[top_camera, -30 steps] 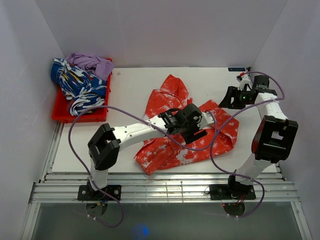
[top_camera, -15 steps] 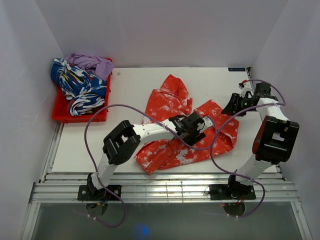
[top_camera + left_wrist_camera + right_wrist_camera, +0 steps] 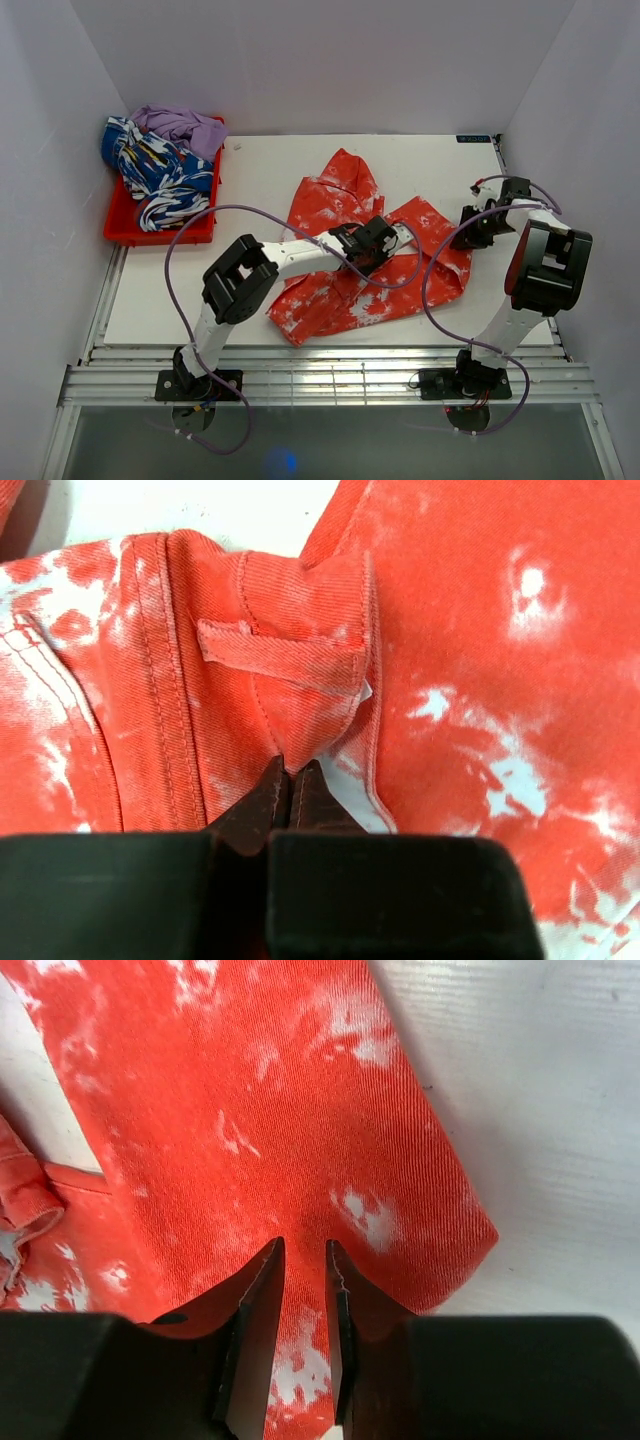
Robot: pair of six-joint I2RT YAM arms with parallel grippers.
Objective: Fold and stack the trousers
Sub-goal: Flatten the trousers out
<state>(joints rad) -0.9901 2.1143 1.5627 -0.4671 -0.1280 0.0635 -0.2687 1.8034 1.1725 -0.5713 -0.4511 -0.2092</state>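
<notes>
pinching the waistband while the right fingers sit over the cloth's edge

a red bin point(image 3: 160, 237) sits at the far left edge of the white table point(image 3: 260, 170). it holds a blue-and-white patterned garment point(image 3: 150, 170) with a purple garment point(image 3: 180, 125) heaped behind it, both well apart from the work. a purple cable point(image 3: 200, 213) arcs from the left arm, and a second cable point(image 3: 428, 275) loops across the right side of the trousers point(image 3: 335, 200). from above, the left arm lies over the middle of the cloth and covers part of it.

the trousers are spread rumpled in the middle of the table, orange-red with white blotches. one part reaches toward the far side and another toward the right. the left wrist view shows twill weave, double stitching and a belt loop point(image 3: 280, 655) on the waistband.

the left gripper point(image 3: 290, 780) has its fingers pressed together on a raised fold of cloth just below that loop. the right gripper point(image 3: 300, 1250) has its fingers parted by a narrow gap. they are above a flat corner of the trousers where the cloth meets bare table, with nothing visibly caught between them. whether the tips touch the cloth i cannot tell.

the top view does not show which end of the trousers is which under the arm. both wrist views cut the garment off at their edges.
</notes>
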